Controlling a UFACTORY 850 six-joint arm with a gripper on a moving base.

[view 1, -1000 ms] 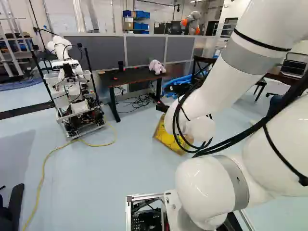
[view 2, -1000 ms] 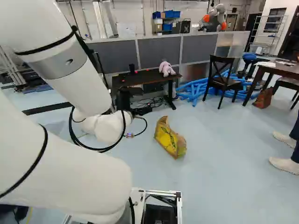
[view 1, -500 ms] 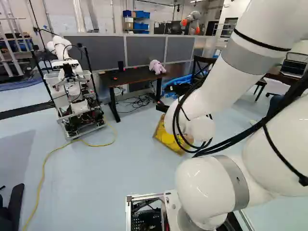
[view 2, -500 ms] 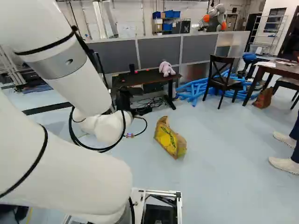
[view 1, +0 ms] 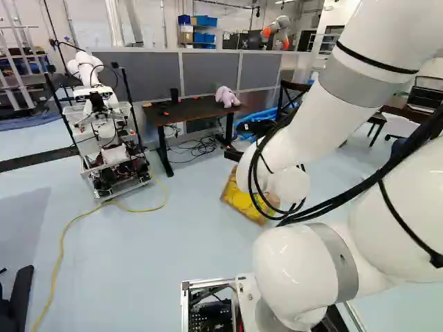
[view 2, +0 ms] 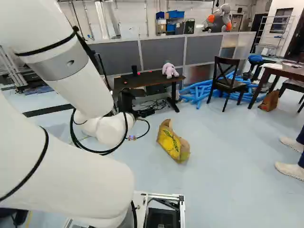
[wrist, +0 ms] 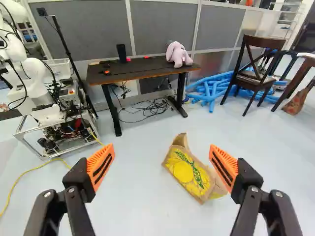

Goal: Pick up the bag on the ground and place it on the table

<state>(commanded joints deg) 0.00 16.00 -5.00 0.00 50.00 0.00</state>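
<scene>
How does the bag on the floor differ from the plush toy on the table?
The bag is yellow and brown, the plush toy pink. The bag looks papery and creased, the toy rounded. The bag lies on the floor, the toy on the table. Neither is held by the tool.

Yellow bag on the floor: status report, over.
Claw open, holding nothing. Yellow bag lying on the floor, ahead of the claw. No obstacle seen between them; pink plush toy sits at one end of the dark table.

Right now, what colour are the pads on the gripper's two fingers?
Orange; the wrist view shows them best.
</scene>
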